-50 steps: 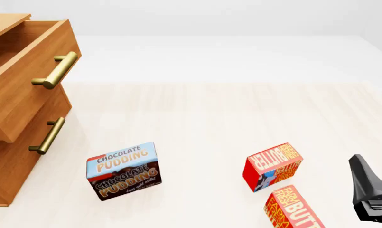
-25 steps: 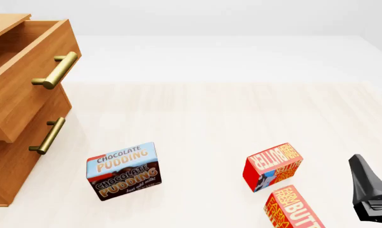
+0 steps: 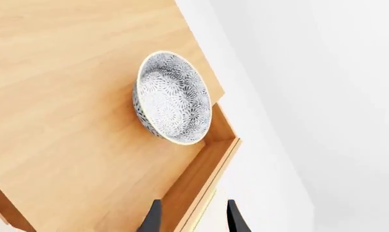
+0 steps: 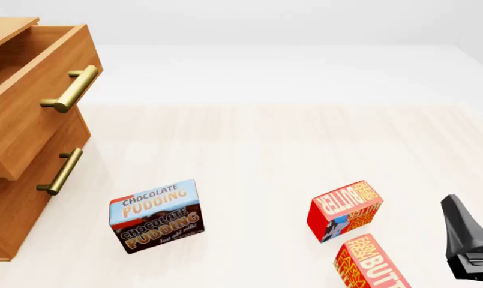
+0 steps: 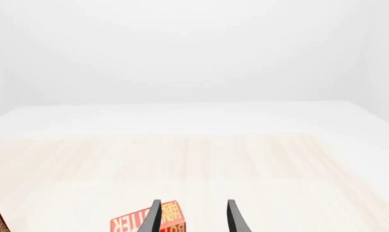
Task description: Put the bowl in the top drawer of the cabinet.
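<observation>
The left wrist view shows the bowl [image 3: 171,99], white-grey with a lacy pattern, resting on orange-brown wood at a corner of the cabinet [image 3: 65,96]. It is right beside a wall of the pulled-out top drawer [image 3: 213,164]. I cannot tell whether it lies inside the drawer box or on the cabinet's top. My left gripper [image 3: 192,220] hovers apart from it, open and empty. In the front view the top drawer [image 4: 41,90] stands pulled out of the cabinet [image 4: 9,204], and the bowl is hidden there. My right gripper [image 5: 192,217] is open and empty, low at the table's right.
A Chocolate Pudding box [image 4: 155,216] stands in front of the cabinet. Two red butter boxes [image 4: 345,210] [image 4: 369,264] lie near the right arm [image 4: 465,240]. The lower drawer's brass handle [image 4: 61,171] sticks out below the top drawer's handle [image 4: 71,89].
</observation>
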